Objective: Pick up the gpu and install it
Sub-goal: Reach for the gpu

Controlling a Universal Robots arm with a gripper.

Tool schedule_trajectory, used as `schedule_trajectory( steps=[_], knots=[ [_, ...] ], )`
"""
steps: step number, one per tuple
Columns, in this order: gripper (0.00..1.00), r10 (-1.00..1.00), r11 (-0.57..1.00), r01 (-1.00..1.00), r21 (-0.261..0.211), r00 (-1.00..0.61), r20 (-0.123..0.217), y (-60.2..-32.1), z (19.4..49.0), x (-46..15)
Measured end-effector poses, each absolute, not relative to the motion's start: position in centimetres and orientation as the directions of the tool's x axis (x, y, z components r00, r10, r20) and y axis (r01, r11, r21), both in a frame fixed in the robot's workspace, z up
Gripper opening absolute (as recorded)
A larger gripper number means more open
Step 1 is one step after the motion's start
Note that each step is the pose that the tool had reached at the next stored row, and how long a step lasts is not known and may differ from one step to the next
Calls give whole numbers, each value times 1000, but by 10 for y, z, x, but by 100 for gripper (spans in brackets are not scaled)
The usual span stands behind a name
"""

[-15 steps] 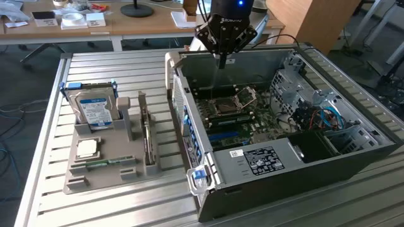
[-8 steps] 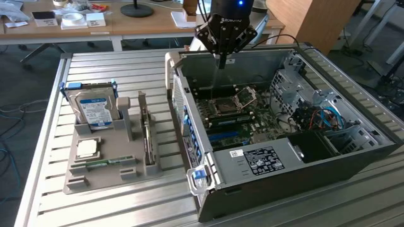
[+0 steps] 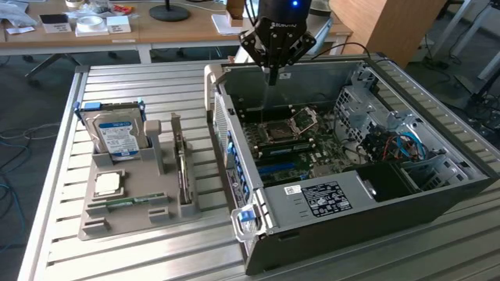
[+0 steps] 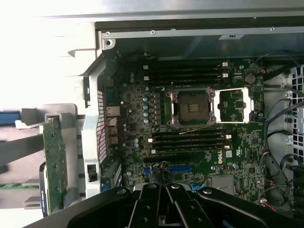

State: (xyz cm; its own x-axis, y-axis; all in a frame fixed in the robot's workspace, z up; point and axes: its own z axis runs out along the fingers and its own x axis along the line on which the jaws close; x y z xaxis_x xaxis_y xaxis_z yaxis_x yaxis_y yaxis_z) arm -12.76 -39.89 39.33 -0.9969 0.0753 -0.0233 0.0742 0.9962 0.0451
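We see a broad table (image 3: 140, 82) of pale ribbed metal slats. On it, towards the exterior view's right, an open computer case (image 3: 352, 216) lies on its side, a dark grey sheet-metal box with perforated drive cages. Flat on its floor is a green motherboard (image 3: 301, 155), densely studded with components, with long black memory slots and a square metal-framed processor socket (image 3: 279, 132).

On the exterior view's left, beside the case, sits a matte grey moulded holder (image 3: 133, 216) with stepped slots and pockets. A silver hard drive (image 3: 117, 137) with a blue and white label stands upright in its far end.

The gpu (image 3: 181, 167) stands on edge in a long slot along the holder's side nearest the case, a thin flat card seen nearly edge-on, untouched.

The black gripper (image 3: 271, 82) hangs over the open interior of the case, well apart from the gpu, its slim fingers pressed together on nothing.

A square, metal-capped processor chip (image 3: 108, 183) lies flat in a holder pocket, and a narrow green memory stick (image 3: 129, 202) lies just beside it.
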Motion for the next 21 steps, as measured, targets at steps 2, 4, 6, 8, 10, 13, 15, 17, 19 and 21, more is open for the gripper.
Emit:
schedule_trajectory(
  steps=[2,4,6,8,10,13,15,17,19,21],
  knots=[
    [11,75,996,74,45,-997,-23,-399,393,-131],
    [11,75,996,74,45,-997,-23,-399,393,-134],
    [11,75,996,74,45,-997,-23,-399,393,-137],
    [11,75,996,74,45,-997,-23,-399,393,-140],
    [11,75,996,74,45,-997,-23,-399,393,-143],
    [11,75,996,74,45,-997,-23,-399,393,-147],
    [11,75,996,74,45,-997,-23,-399,393,-149],
    [11,75,996,74,45,-997,-23,-399,393,-153],
    [11,75,996,74,45,-997,-23,-399,393,-156],
    [11,75,996,74,45,-997,-23,-399,393,-161]
  ],
)
